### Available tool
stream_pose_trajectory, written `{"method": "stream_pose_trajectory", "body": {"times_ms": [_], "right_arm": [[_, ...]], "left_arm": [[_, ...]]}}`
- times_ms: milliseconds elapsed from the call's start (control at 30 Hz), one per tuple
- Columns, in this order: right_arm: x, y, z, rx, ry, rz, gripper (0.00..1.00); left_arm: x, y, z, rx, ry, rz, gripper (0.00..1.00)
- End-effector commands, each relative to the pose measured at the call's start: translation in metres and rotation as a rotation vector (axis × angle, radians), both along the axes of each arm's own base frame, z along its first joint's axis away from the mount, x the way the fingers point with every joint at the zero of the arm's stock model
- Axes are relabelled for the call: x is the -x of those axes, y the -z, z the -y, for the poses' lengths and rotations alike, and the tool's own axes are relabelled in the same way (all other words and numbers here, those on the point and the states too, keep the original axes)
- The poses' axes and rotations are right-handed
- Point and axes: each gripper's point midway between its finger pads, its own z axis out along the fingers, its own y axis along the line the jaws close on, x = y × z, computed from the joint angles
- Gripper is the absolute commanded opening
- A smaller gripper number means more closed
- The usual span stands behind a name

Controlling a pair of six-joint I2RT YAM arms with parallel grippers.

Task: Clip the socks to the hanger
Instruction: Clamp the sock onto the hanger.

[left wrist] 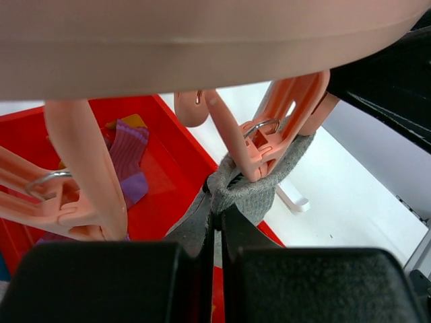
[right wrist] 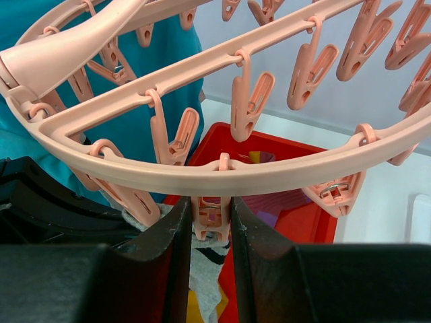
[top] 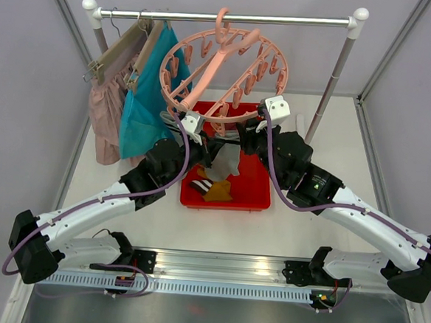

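Observation:
The salmon-pink ring hanger [top: 222, 66] hangs from the rail by its hook. My left gripper [left wrist: 217, 219] is shut on a grey sock [left wrist: 269, 192] and holds its edge up at a pink clip [left wrist: 262, 145], which touches the sock's top edge. My right gripper [right wrist: 211, 222] is shut on a clip [right wrist: 211, 214] that hangs under the hanger's ring [right wrist: 283, 168], squeezing it between both fingers. The grey sock [top: 227, 162] hangs between the two grippers over the tray. A purple sock [left wrist: 128, 158], a mustard sock [top: 218, 192] and a striped sock [top: 199, 184] lie in the tray.
A red tray [top: 254, 197] sits on the white table under the hanger. A teal garment [top: 142, 97] and a pale pink garment [top: 104, 117] hang at the rail's left end. The rail's right post [top: 331, 88] stands beside my right arm.

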Motion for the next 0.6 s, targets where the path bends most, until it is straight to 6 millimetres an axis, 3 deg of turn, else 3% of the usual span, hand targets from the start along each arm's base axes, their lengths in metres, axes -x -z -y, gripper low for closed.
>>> {"method": "stream_pose_trajectory", "body": {"times_ms": [0,567], "right_arm": [[0.0042,-0.0224,0.0026,-0.050,-0.003,0.026,0.00],[-0.0003,-0.0137,0.0013,-0.029,0.017,0.018,0.00]], "left_arm": [[-0.0032,-0.0318,0.0017,0.096,-0.019,0.044,0.02],[-0.0007,-0.0397,0.0019,0.147,-0.011,0.053,0.02]]}}
